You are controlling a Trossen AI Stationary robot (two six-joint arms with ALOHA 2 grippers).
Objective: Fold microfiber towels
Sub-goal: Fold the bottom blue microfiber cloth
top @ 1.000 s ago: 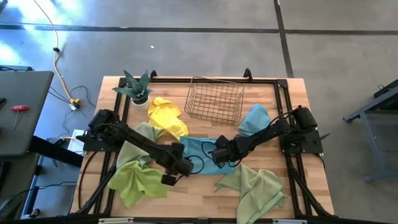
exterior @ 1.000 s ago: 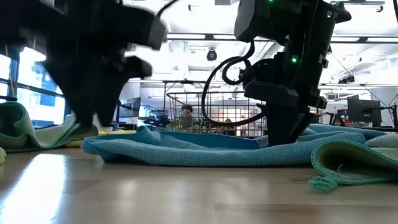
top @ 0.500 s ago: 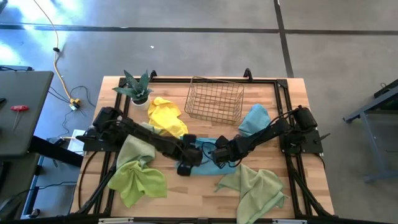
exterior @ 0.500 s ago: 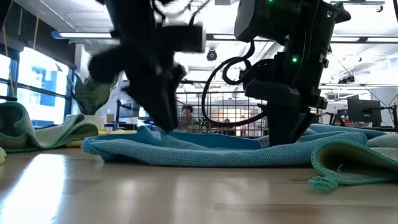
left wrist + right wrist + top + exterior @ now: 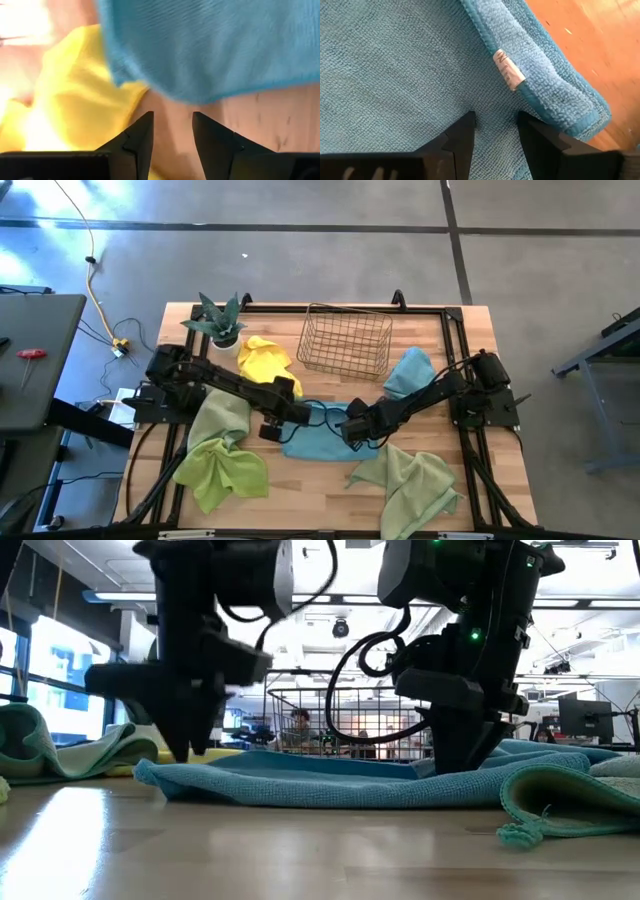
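Towel folding: the left gripper (image 5: 268, 430) has been moved back to the far-left corner of the blue towel (image 5: 318, 442), so a new grab looks likely.

Its fingers are parted with nothing held. The right gripper (image 5: 352, 432) is pressed on the soft, fuzzy cloth, fingers parted; maybe only pinning it. A yellow towel (image 5: 265, 363) is crumpled behind.

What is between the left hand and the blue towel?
Nothing visible. The left hand is open, just at the blue towel's edge with only bare table between its fingers. The yellow towel lies beside it, tucked partly under the blue one, not in the way.
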